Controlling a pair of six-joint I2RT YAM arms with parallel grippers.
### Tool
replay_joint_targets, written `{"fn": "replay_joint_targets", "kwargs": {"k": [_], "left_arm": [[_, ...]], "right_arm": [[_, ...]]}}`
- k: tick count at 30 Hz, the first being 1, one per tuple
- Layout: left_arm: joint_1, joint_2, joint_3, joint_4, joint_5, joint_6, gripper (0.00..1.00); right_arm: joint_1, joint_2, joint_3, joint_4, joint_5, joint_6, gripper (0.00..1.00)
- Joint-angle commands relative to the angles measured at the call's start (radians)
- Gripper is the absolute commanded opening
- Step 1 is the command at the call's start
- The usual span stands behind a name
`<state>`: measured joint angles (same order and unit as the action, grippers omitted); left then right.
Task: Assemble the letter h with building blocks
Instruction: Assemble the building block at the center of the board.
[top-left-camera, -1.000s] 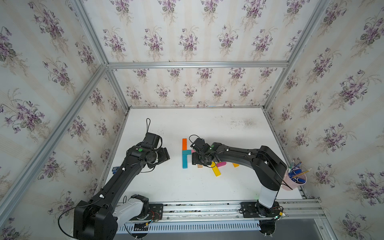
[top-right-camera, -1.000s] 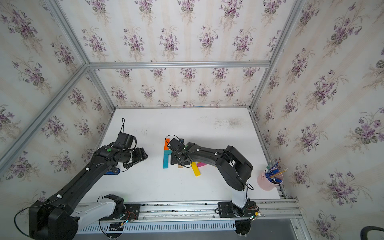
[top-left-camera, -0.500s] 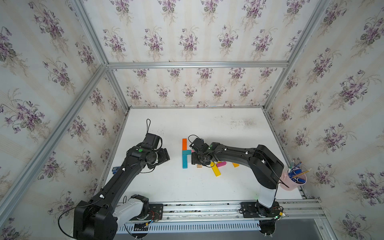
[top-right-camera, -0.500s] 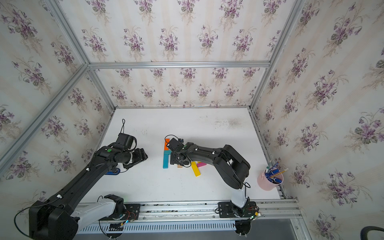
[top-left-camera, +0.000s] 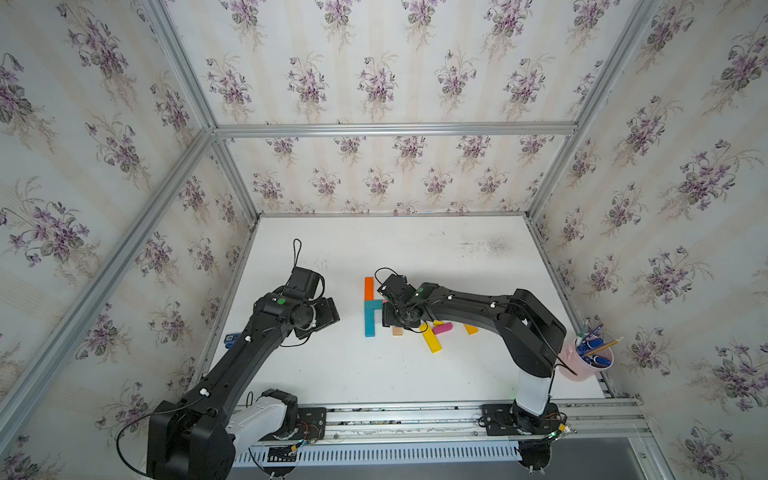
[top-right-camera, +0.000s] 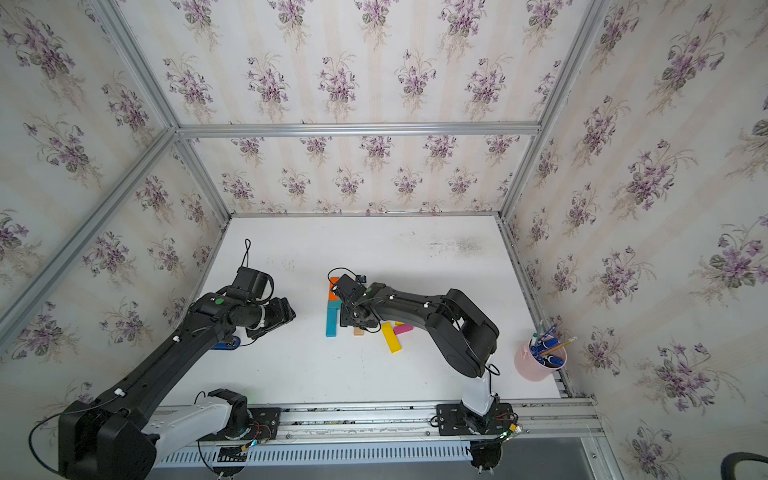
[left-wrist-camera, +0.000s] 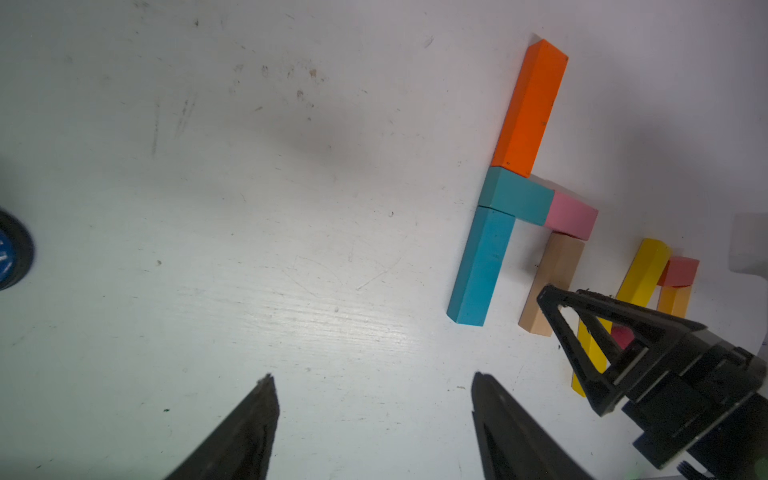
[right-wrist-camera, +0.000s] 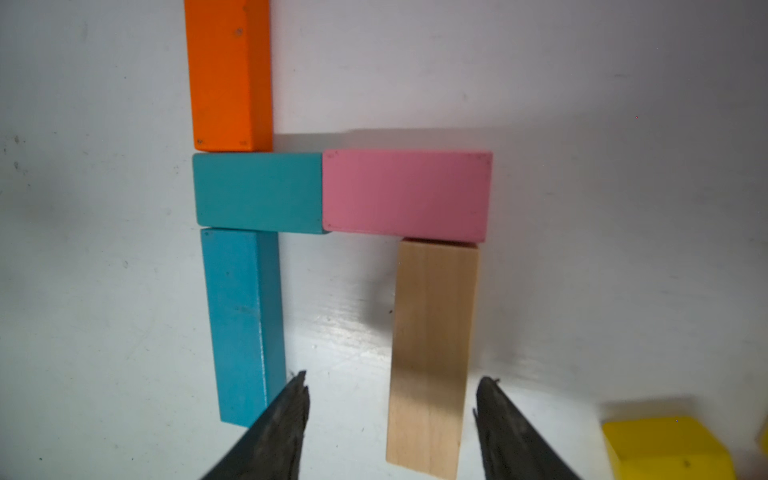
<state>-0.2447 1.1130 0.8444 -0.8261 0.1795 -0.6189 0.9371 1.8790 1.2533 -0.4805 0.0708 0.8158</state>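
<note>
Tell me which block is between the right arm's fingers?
The plain unpainted rectangular wooden bar; it alone is bare wood with no paint on it.

Lab test booth (wallpapered panels (top-left-camera: 374, 62), aluminium frame (top-left-camera: 395, 129)).

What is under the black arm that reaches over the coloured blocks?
From above, the right arm hides most of it. Its wrist view shows the pink block and, next to it, the plain wood block, between open jaws. The amber, yellow and magenta blocks poke out.

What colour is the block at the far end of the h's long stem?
The block is orange, clearest in the right wrist view.
</note>
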Motion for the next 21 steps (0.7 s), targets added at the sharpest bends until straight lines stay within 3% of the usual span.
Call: {"fn": "replay_joint_targets", "kwargs": {"k": [1, 10, 21], "left_arm": [[0.002, -0.002, -0.001, 0.009, 0.003, 0.004, 0.76], [0.001, 0.014, 0.031, 0.051, 0.092, 0.008, 0.76], [0.004, 0.081, 0.218, 0.034, 0.06, 0.069, 0.79]], "right_arm": [[0.004, -0.016, 0.013, -0.049, 0.055, 0.0, 0.66], [0.039, -0.194, 0.04, -0.136, 0.222, -0.032, 0.66], [0.018, -0.507, -0.208, -0.224, 0.292, 0.05, 0.65]]}}
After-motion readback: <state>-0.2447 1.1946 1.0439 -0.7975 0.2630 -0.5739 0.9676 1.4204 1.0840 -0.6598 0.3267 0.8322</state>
